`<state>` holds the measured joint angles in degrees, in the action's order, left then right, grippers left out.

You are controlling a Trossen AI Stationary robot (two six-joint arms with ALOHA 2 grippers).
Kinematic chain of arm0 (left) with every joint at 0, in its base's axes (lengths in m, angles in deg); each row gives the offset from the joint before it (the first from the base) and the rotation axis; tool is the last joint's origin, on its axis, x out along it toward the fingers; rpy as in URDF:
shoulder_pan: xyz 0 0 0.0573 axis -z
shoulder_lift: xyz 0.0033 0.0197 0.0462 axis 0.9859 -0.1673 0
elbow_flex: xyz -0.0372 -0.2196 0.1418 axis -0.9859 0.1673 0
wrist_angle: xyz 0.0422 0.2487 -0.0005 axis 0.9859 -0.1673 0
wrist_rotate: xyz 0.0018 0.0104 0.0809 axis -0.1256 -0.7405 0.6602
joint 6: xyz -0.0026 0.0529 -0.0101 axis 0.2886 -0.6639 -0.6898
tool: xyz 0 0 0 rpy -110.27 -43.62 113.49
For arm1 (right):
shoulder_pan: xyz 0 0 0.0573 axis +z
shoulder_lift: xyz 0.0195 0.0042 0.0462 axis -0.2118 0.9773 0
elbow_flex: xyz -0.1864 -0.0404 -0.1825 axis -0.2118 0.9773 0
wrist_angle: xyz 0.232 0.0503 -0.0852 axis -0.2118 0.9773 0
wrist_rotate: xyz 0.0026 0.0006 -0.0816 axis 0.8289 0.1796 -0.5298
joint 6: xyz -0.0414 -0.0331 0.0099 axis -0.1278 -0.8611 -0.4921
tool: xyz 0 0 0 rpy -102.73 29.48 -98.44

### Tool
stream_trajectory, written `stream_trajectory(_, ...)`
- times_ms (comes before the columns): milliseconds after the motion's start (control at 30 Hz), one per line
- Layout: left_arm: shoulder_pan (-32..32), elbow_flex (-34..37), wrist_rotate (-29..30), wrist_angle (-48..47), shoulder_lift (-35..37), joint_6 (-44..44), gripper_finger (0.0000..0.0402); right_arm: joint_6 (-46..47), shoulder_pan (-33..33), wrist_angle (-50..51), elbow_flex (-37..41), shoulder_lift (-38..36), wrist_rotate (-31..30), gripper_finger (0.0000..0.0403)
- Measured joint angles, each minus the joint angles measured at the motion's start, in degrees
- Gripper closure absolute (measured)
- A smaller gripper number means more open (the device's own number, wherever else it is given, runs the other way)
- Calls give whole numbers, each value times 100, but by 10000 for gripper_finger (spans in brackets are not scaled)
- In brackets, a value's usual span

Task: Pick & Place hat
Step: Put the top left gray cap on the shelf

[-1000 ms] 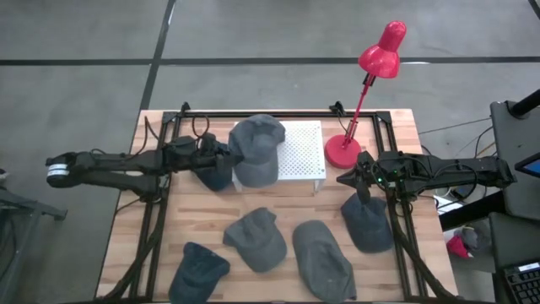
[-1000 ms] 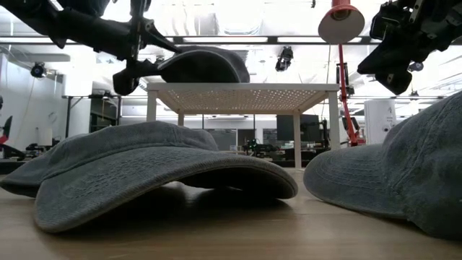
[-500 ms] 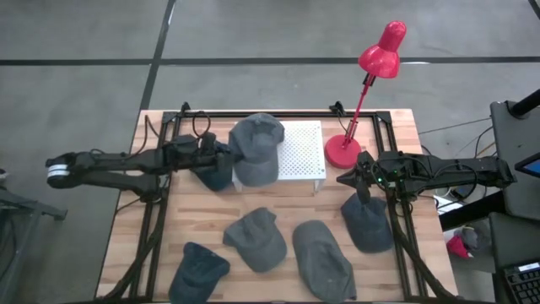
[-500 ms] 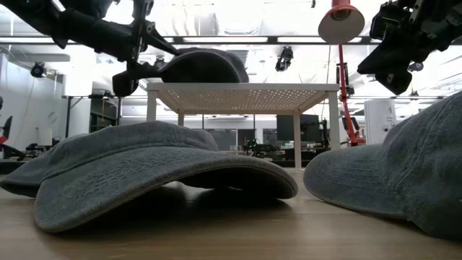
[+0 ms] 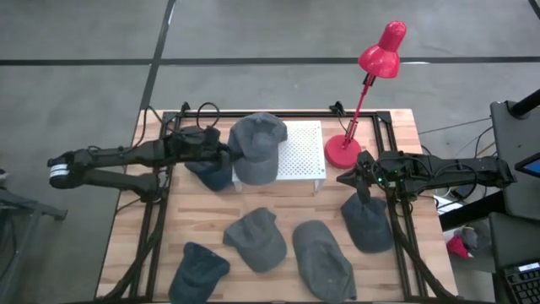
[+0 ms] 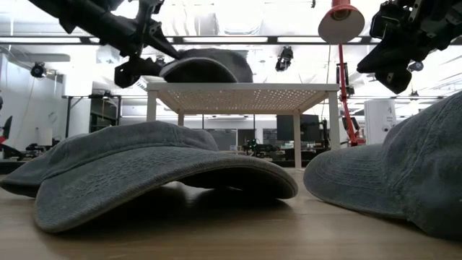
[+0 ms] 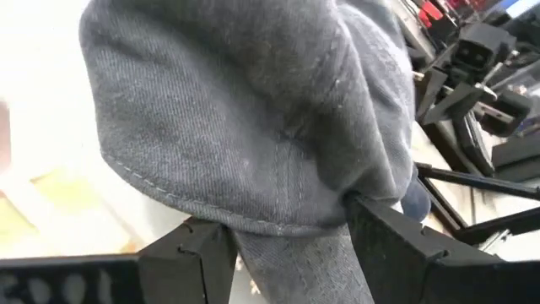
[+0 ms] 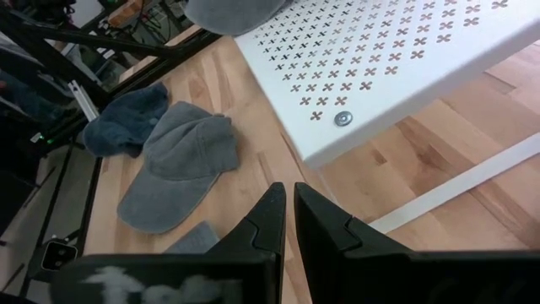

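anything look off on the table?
Mostly tidy. The grey hat on the white perforated stand sits off-centre, overhanging its left edge, with the left gripper at its edge. Other hats lie loose on the wood.

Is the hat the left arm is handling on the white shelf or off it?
On, partly. The hat lies on the shelf, overhanging its left edge, with the left tool at that overhanging side.

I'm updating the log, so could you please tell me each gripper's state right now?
Left gripper: part open, by the hat at the white shelf.
Right gripper: shut, holding nothing.
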<state>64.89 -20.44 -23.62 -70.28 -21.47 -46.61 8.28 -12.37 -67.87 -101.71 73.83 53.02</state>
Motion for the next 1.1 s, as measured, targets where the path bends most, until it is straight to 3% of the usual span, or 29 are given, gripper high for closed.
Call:
stream_trajectory(233,-2,-427,0,-342,-328,-798,196,0,0,1,-1,0,-2,376)
stream_trajectory(433,-7,-662,42,-971,-459,-737,196,0,0,2,-39,2,-2,376)
stream_trajectory(833,-2,-750,107,-1001,-405,-576,196,0,0,4,-39,2,-2,376)
stream_trajectory(1100,-2,-754,524,-992,-402,-415,196,0,0,4,-39,2,-4,376)
